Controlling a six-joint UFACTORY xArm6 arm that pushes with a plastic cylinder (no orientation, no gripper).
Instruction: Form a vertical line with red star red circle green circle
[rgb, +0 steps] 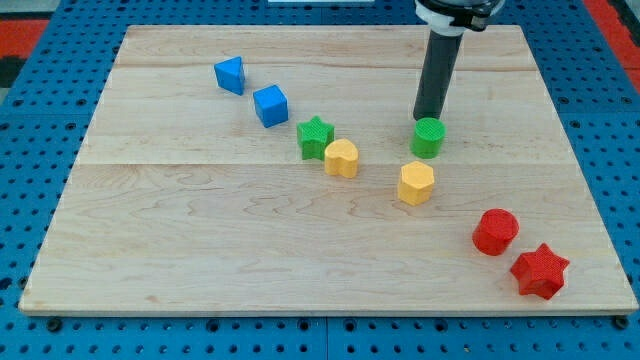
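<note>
Blue pegboard surrounds a pale wooden counter (200, 250) on which eight small blocks lie scattered. No claw is fitted to this arm, so nothing can be said of it opening or closing; the dark rod (438, 75) comes down from the view's top and my tip (427, 118) sits right at the 12 o'clock edge of the green circle (428, 137), touching it or nearly so.

From the green circle, the red circle (495, 231) lies toward 5 o'clock, well apart, near the counter's lower right corner. The red star (540, 270) sits just beside the red circle, again at about 5 o'clock of it, close to the counter's edge. These three run along a slanting line.

Between the green circle and the red pair stands a yellow hexagon-like block (416, 183), near the green circle at about 6 o'clock of it. At 9 o'clock of the green circle are a green star (315, 137) and a yellow heart-like block (341, 158), touching or almost touching each other. Farther toward 10 o'clock lie two blue blocks: a blue cube (270, 105) and another blue block (230, 75), whose exact shape I cannot make out.
</note>
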